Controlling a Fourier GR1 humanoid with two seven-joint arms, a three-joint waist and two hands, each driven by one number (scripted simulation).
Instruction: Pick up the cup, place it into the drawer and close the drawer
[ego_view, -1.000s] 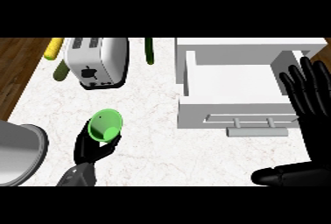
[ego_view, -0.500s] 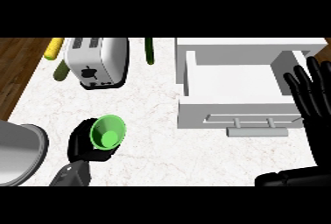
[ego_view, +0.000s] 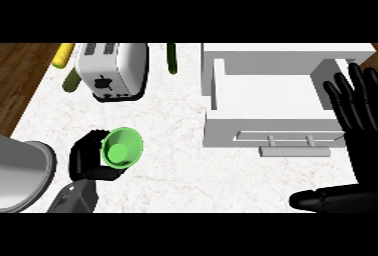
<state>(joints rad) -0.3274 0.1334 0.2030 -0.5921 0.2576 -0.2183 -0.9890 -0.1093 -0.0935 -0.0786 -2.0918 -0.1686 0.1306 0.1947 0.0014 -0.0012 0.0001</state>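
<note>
A kitchen: a toaster (ego_view: 114, 70) stands on a marble counter (ego_view: 177, 165) beside an open white drawer (ego_view: 269, 107).

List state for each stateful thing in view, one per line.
cup: held in the left hand, tilted, opening facing the camera, nothing visible inside
drawer: open, nothing visible inside
left hand: curled round the cup
right hand: open, fingers straight, at the drawer's right side
toaster: upright on the counter, slots look empty

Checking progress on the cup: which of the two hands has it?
The left hand, at lower left, has its fingers curled round the green cup; the right hand is open beside the drawer, holding nothing.
</note>
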